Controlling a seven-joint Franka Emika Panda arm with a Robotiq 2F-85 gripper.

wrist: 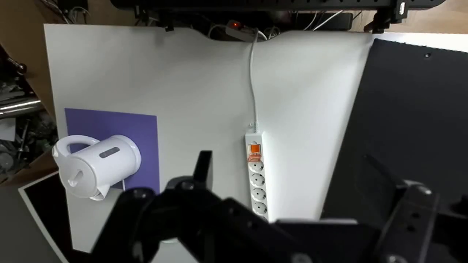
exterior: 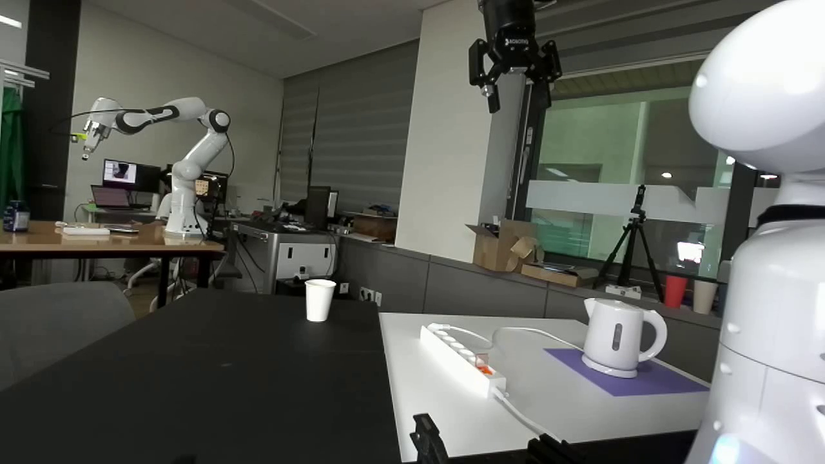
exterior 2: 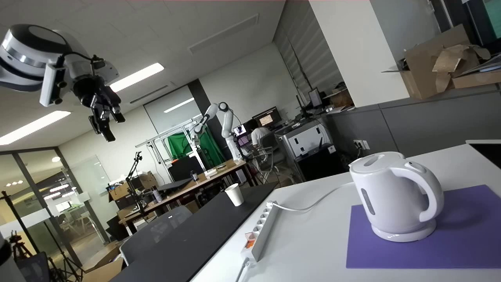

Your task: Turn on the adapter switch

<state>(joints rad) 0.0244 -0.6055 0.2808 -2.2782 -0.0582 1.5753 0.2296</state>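
Note:
The adapter, a long white power strip, lies on the white table in both exterior views [exterior: 451, 362] [exterior 2: 268, 226] and in the wrist view [wrist: 258, 179]. Its lower end in the wrist view is hidden behind my gripper. The switch, a small orange-red rocker [wrist: 255, 148], sits at the strip's cord end. It also shows in both exterior views [exterior: 485, 370] [exterior 2: 249, 243]. A clear reddish flap [wrist: 254, 158] stands raised beside the rocker. My gripper [exterior: 519, 102] is open and empty, high above the table, also in an exterior view [exterior 2: 113, 128] and the wrist view [wrist: 290, 164].
A white kettle [exterior 2: 391, 199] stands on a purple mat [exterior 2: 375, 254] beside the strip. Its white cord [exterior: 528, 330] runs to a plug at the strip's far end. A paper cup [exterior: 319, 299] stands on the black table [exterior: 225, 367]. The strip's own cable [wrist: 252, 80] runs off the table edge.

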